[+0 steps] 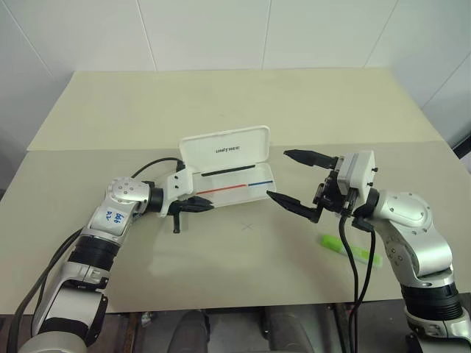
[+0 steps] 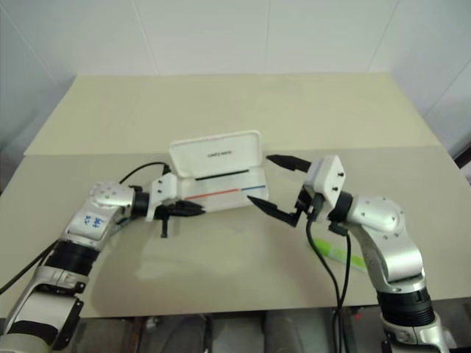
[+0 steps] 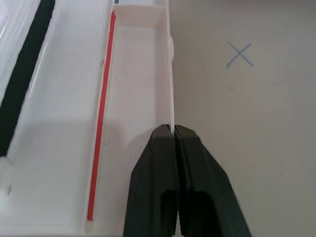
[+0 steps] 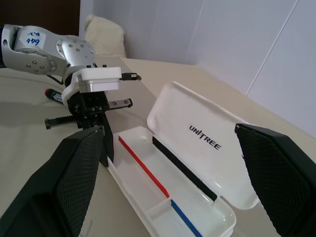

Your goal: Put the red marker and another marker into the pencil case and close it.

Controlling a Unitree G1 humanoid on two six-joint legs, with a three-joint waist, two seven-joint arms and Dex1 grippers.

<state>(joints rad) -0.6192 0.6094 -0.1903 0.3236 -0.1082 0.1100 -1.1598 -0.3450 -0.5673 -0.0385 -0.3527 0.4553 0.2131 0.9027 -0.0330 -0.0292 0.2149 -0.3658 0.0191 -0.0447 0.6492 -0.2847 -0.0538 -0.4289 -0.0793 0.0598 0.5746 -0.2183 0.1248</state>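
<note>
l end effector (image 1: 197, 205) clamped, r (image 1: 297, 182) wide

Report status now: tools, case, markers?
Left tool shut on front wall of open pencil case. Right tool open, holding nothing. Green marker on table. Case holds no marker.

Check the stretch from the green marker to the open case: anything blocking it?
No loose object lies there. The green marker sits on the table below the right gripper, whose open fingers hang beside the pencil case.
</note>
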